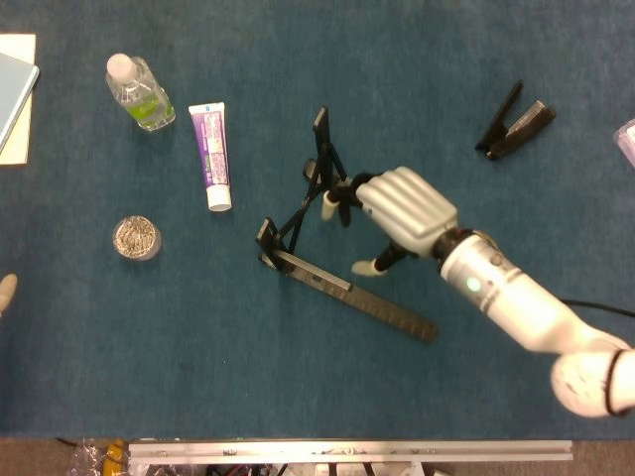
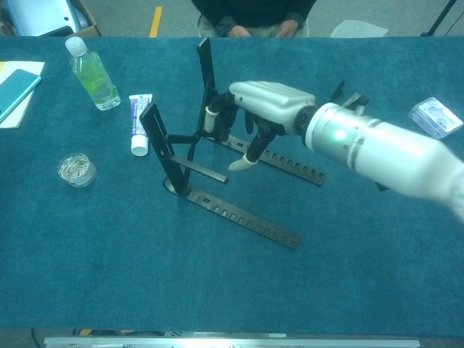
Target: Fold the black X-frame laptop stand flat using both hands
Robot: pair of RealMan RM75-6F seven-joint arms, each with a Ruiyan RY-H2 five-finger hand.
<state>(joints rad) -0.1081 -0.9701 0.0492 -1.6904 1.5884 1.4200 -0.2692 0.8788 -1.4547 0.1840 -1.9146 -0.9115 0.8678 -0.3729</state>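
black laptop stand (image 2: 196, 156) stands unfolded, right hand (image 2: 264, 109) open beside its far upright.

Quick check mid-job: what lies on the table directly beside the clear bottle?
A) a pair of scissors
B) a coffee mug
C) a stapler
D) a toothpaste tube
D: a white and purple toothpaste tube lies just right of the clear bottle in the head view.

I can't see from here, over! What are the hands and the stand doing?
Right hand fingers beside stand's far upright. Left hand barely in view, off stand. Laptop stand still open, upright. Nothing blocking.
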